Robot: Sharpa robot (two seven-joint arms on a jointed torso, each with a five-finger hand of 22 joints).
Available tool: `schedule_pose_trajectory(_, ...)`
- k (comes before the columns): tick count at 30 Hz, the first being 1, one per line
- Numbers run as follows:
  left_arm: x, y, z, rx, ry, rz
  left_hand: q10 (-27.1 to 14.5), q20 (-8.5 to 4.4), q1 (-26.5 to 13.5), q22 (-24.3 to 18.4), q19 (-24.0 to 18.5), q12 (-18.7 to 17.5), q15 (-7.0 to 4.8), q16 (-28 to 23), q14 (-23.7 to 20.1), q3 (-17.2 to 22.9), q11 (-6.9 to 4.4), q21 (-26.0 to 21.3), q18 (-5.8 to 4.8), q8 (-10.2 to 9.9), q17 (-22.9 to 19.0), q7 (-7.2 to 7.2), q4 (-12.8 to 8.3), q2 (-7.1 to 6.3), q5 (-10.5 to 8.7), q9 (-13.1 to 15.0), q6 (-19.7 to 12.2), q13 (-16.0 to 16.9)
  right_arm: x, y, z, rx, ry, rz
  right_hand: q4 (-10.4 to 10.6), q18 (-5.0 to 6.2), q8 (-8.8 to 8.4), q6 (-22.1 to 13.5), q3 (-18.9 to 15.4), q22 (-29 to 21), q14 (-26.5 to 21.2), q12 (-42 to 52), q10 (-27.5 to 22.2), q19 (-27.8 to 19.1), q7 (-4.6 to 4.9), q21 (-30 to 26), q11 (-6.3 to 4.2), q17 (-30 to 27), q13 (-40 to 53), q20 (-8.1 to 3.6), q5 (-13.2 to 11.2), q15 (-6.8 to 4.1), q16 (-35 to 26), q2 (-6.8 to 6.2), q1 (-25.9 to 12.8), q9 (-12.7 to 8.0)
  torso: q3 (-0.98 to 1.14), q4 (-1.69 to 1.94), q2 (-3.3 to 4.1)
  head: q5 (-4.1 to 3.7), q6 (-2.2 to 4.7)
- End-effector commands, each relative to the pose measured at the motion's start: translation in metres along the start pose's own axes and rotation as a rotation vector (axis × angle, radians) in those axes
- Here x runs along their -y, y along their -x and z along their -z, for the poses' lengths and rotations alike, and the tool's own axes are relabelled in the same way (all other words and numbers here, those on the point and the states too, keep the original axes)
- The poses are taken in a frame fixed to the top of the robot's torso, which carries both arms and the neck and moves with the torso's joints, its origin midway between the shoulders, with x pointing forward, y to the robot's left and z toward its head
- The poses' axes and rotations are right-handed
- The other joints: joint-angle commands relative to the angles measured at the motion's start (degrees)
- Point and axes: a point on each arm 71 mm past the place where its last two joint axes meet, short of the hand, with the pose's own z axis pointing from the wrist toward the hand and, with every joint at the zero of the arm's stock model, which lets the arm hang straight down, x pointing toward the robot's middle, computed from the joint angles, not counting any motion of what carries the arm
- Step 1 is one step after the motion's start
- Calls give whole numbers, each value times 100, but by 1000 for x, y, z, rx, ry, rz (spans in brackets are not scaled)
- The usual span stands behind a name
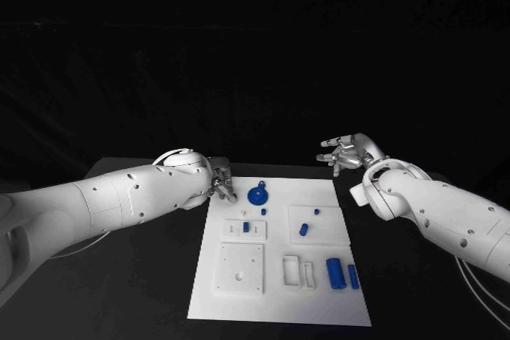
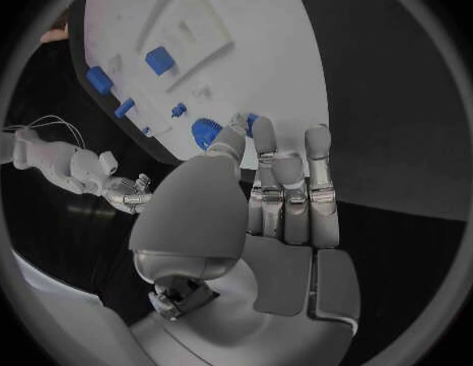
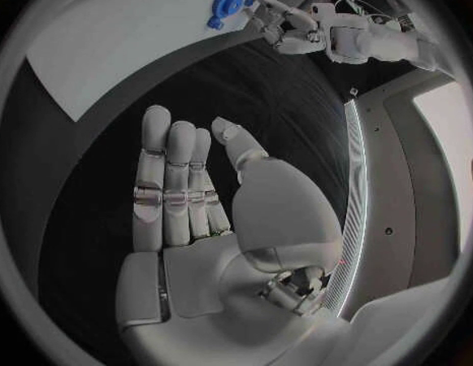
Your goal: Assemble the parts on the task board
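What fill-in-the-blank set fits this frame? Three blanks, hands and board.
1. The round blue gear lies near the far edge of the white ____.
2. The right hand holds ____, with its fingers apart.
3. The hand nearest the gear is the ____ hand.

Missing words: task board; nothing; left

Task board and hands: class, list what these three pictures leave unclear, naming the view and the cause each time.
- Head view: left hand mostly hidden behind its own arm.
- Head view: small blue parts on the task board too small to tell their shapes.
- Right wrist view: blue gear lies near the circle's rim, its surroundings cut off.
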Motion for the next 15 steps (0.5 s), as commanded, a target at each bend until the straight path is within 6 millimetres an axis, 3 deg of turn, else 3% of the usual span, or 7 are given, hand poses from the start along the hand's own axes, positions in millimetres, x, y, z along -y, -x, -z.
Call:
schedule_pose_trajectory(1,1,-5,0,39,-21,-54,86,-2,11,103,56,-23,-38,-30,22,-16,7,-37,67,4,-1,5,-5,44,25,10,43,-5,-1,-1,1,-11,8,7,17,93,2,66,-3,-5,-6,-8,-25,174,23,20,-16,-3,-1,40,38,6,-22,10,-59,5,4,4,2,-10,-3)
schedule_pose_trajectory(15,2,-19,0,1,-7,-73,105,-24,-55,107,84,-3,-64,-16,48,-86,-28,-36,57,200,17,-88,19,76,-2,47,347,10,0,-2,1,-14,7,7,22,93,3,84,-7,-12,-3,-6,-22,175,20,28,-19,-2,1,38,43,5,-21,12,-51,6,5,-2,1,-7,-12)
